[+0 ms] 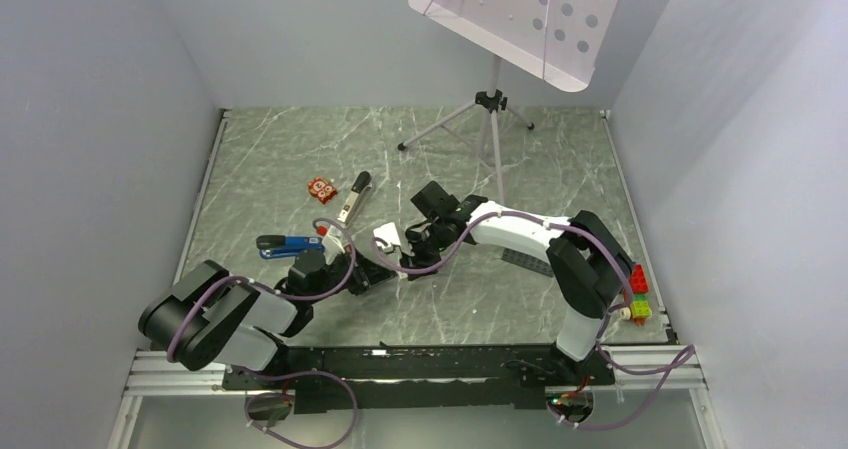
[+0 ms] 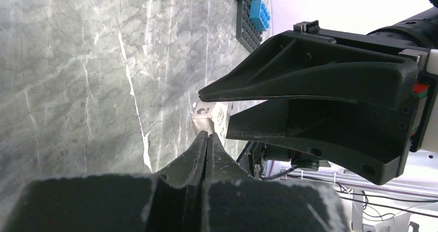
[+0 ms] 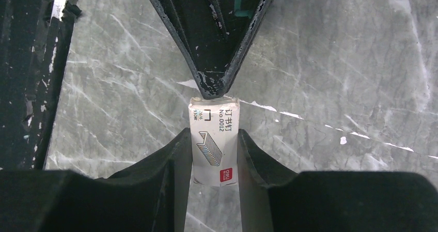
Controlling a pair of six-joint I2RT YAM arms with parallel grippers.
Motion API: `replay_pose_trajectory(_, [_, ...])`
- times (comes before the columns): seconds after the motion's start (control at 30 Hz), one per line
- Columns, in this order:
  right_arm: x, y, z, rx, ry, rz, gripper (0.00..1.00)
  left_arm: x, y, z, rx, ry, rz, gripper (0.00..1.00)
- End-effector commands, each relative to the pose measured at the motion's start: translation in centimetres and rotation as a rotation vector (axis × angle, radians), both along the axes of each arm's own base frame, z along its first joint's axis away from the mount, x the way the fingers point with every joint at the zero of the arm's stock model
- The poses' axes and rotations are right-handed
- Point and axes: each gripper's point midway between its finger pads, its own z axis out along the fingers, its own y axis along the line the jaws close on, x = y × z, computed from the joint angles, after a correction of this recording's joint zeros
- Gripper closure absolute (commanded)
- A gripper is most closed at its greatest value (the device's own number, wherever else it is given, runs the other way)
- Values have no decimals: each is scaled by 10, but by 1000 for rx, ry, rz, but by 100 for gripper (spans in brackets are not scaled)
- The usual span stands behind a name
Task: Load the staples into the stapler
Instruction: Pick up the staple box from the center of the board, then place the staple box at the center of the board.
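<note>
The contents of the small white staple box point(image 3: 214, 144) are hidden, and its near end is in view between the fingers of the right gripper point(image 3: 213, 135), which is part open and clamped on the box's sides. The left gripper point(image 2: 207, 139), fully closed, touches the box's far end. Both arms reach low over the mid-tabletop point(image 1: 300, 149). From the box, the blue stapler point(image 1: 285, 245) lies at 9 o'clock and the silver stapler point(image 1: 352, 197) at 11.

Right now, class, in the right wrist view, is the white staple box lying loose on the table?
No, the white staple box is clamped between the two fingers of the right gripper.
</note>
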Motion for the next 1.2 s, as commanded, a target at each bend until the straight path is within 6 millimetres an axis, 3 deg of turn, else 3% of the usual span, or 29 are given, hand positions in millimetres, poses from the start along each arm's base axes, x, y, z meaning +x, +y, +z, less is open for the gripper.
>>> replay_pose_trajectory(0.0, [2,14,38,96,-38,22,68,6,-5,14,-15,-62,-5,100])
replay_pose_trajectory(0.73, [-9,19,34,82,-39,56,67,4,-17,22,-55,-69,-40,100])
replay_pose_trajectory(1.17, [-11,21,33,78,-44,60,66,3,-22,23,-87,-53,-59,90])
